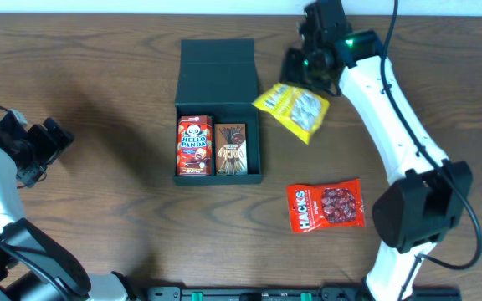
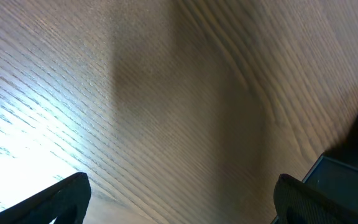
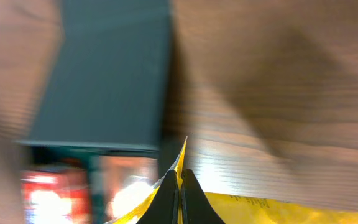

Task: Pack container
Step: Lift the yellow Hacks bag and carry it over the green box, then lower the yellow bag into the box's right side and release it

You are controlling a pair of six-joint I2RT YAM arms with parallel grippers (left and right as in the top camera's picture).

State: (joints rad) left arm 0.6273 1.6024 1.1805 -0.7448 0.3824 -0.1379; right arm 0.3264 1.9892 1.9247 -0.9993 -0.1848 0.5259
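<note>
Box open mid-table, two snacks inside. Right claw pinched on yellow bag corner, just right of box. We carry left, clear wall, lay bag flat. Left claw wide, empty, far left.

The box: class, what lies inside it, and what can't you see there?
A red Hello Panda pack and a brown pack lie side by side in the box. Anything under them is covered.
</note>
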